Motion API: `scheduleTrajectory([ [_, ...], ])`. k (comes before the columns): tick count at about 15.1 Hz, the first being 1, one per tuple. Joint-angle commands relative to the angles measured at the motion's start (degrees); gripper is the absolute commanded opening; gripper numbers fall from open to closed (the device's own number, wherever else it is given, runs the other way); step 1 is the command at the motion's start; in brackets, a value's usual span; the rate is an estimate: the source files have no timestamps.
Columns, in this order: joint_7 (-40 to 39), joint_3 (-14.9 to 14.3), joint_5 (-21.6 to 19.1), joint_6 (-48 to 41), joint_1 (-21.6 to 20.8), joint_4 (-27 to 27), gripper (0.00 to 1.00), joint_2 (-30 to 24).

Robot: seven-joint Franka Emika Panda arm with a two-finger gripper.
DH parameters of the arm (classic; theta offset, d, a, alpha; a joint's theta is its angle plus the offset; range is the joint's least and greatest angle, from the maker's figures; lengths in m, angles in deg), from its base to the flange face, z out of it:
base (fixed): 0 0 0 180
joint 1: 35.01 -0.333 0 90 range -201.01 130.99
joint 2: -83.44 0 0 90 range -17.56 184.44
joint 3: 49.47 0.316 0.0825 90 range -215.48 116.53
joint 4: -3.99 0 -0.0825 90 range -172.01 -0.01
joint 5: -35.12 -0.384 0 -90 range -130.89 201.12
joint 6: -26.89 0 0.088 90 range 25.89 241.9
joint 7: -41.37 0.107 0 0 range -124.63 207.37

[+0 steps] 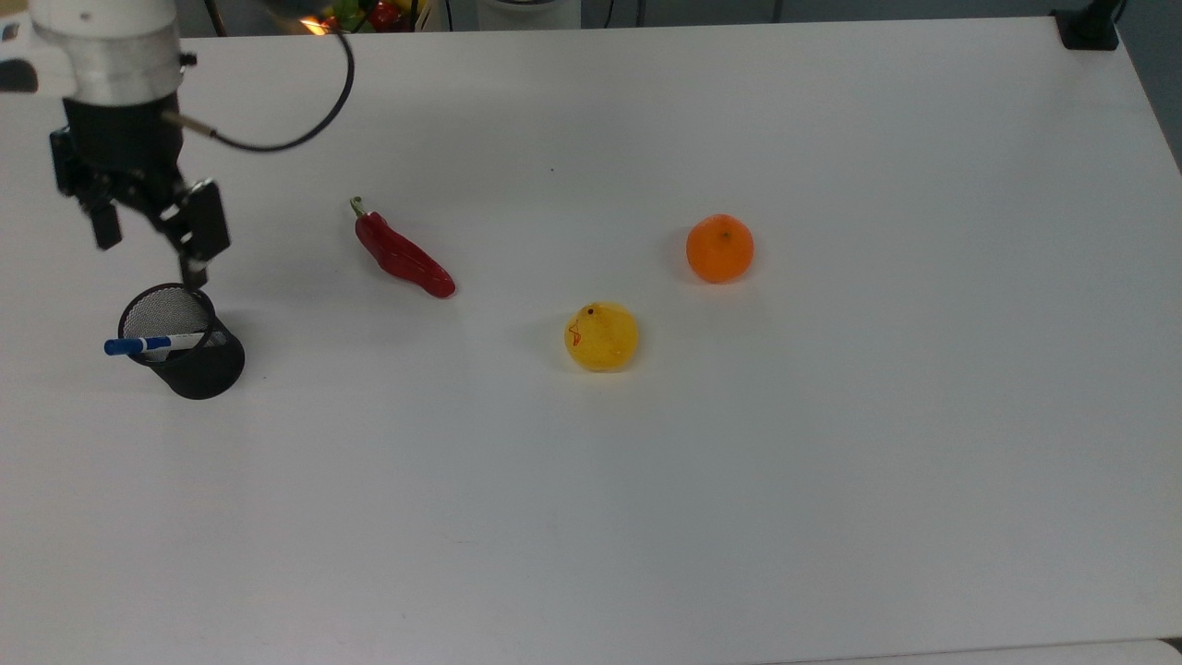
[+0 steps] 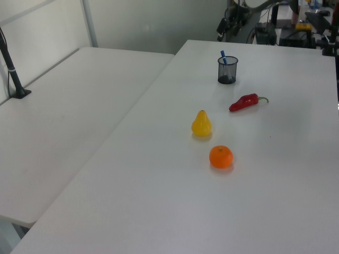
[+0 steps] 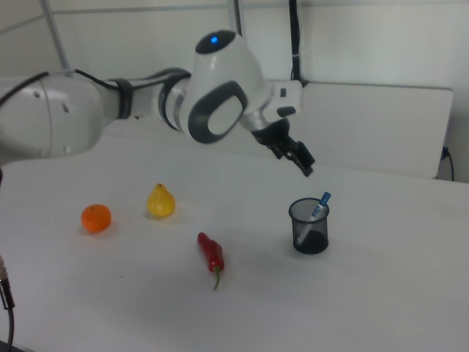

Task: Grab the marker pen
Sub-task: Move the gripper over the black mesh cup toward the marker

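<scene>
- White tabletop [image 1: 739,517] fills our scene, with a second pale table [image 2: 69,121] beside it on the left view's left and a plain wall behind.
- We see the marker pen [image 1: 148,344] standing slanted inside a black mesh pen cup [image 1: 189,356] — its blue cap pokes out over the rim toward the top view's left, and in the right view the pen [image 3: 319,206] leans toward the right view's upper right.
- We find the gripper [image 1: 150,251] above the table just beyond the cup's rim, near the top view's left edge; its two fingers [image 1: 195,272] are spread apart with nothing between them, and one fingertip sits close over the cup's far rim in the top view.
- In the right view the gripper [image 3: 299,161] hangs above and a little to the left of the cup [image 3: 308,226], clear of the pen — we see a gap between them.
- A red chilli [image 1: 403,258] lies flat near the cup, toward the top view's right.
- Further right we note a yellow pear-shaped toy [image 1: 601,336] and an orange [image 1: 719,247], each standing apart from the other.
- A black cable [image 1: 305,129] loops from the arm's wrist.
</scene>
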Motion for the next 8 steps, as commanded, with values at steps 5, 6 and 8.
scheduleTrajectory([
  [5,2.4,0.0,-3.2,13.8,3.5,2.1,1.0,8.1],
  [6,2.4,0.0,-3.1,14.3,3.5,2.1,1.0,8.5],
  [8,2.3,0.0,-3.2,14.9,3.7,2.1,1.0,9.3],
])
